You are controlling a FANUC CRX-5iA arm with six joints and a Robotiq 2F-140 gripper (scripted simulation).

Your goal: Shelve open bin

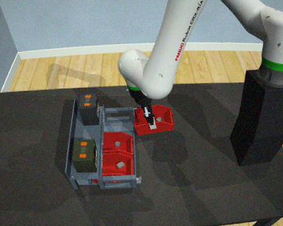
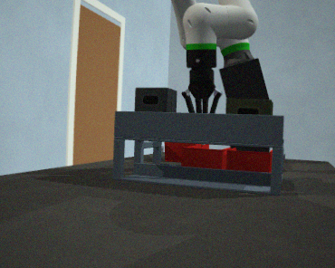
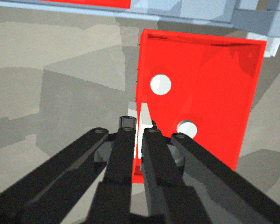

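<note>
The red open bin (image 1: 155,117) is just right of the grey shelf (image 1: 102,149), in front of the free place (image 1: 115,116) at the far end of the row. My gripper (image 1: 148,116) comes down from above and is shut on the bin's side wall. In the wrist view the fingertips pinch the left wall of the bin (image 3: 196,100), and two white parts (image 3: 160,84) lie inside it. I cannot tell whether the bin touches the table. From the exterior view the gripper (image 2: 202,101) shows behind the shelf's top board.
Two other red bins (image 1: 118,144) (image 1: 118,165) stand in the row, each with a grey part. Two dark boxes (image 1: 88,108) (image 1: 83,154) sit on the shelf's top board. The robot's black pedestal (image 1: 258,118) stands at the right.
</note>
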